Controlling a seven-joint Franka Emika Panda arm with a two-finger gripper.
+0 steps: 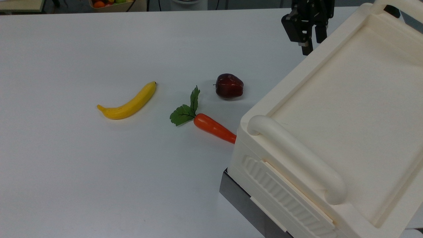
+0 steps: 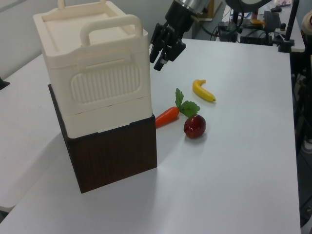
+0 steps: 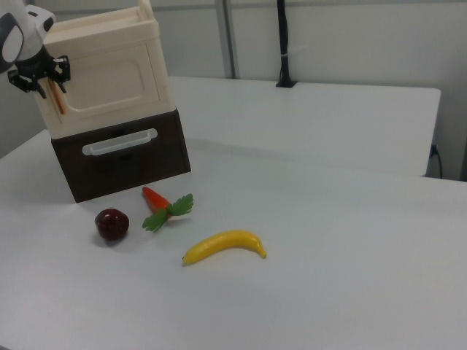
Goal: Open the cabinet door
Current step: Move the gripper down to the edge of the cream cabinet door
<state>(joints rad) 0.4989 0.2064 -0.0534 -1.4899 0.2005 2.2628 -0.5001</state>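
The cabinet (image 2: pixel 97 63) is a boxy cream unit on a dark base, at the top view's right (image 1: pixel 261 109). Its cabinet door (image 3: pixel 109 84), a flat cream panel with a recessed centre, faces the right view and lies flush with the front. A copper-coloured strip (image 3: pixel 60 100) stands at the door's left end in the right view. My gripper (image 3: pixel 45 86) hangs right at that end, level with the strip's top. In the top view the gripper (image 1: pixel 312 46) sits against the cabinet's far corner, fingers a little apart and empty. The left view has the gripper (image 2: pixel 157 63) beside the cabinet's upper right edge.
On the white table in front of the cabinet lie a dark red apple (image 1: pixel 229 86), a carrot (image 1: pixel 214 128) with green leaves touching the cabinet's side, and a banana (image 1: pixel 128 102). The dark base (image 3: pixel 124 157) has a pale bar handle (image 3: pixel 120 142). Rounded handles (image 1: pixel 294 155) top the cabinet.
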